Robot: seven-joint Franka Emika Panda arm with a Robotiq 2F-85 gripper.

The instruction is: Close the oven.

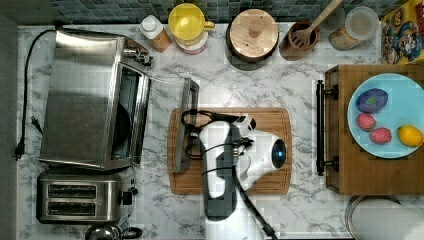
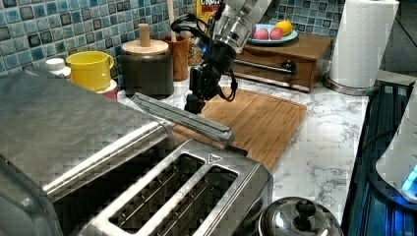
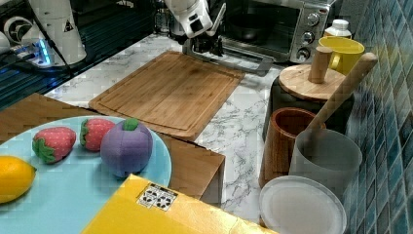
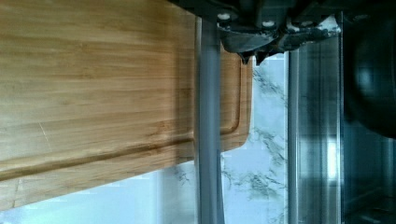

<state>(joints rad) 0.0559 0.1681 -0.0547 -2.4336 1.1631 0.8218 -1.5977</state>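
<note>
Top view: the oven (image 1: 85, 100) sits at the top view's left on the marble counter (image 1: 305, 200), its glass door (image 1: 165, 120) swung down flat toward the cutting board (image 1: 270, 185). The door's bar handle (image 1: 186, 125) overhangs the board's near edge. The gripper (image 2: 194, 104) hovers right at that handle, just above it in the left view; its fingers are nearly closed. In the wrist view the handle (image 4: 208, 140) runs as a grey bar across the board (image 4: 93, 84).

Containers, all placed from the oven:
- Yellow mug (image 1: 187, 22) just beyond the oven's knob end, against the tiled wall; inside looks bare.
- Dark canister with wooden lid (image 1: 252, 35) farther along the wall, lid on.
- Brown wooden cup (image 3: 285, 141) past the canister, holding a wooden spoon (image 3: 341, 92).
- Lidded clear jar (image 1: 355, 27) next along the wall.
- Blue plate (image 1: 405, 95) on a wooden drawer box (image 1: 345, 170), far side of the board from the oven; it holds a purple fruit (image 1: 372, 100), two strawberries (image 1: 373, 128) and a lemon (image 1: 410, 135).

Two-slot toaster (image 1: 80, 200) touches or nearly touches the oven's side. Paper towel roll (image 2: 361, 42) stands well apart from the oven. Bare marble lies between the board and the drawer box.
</note>
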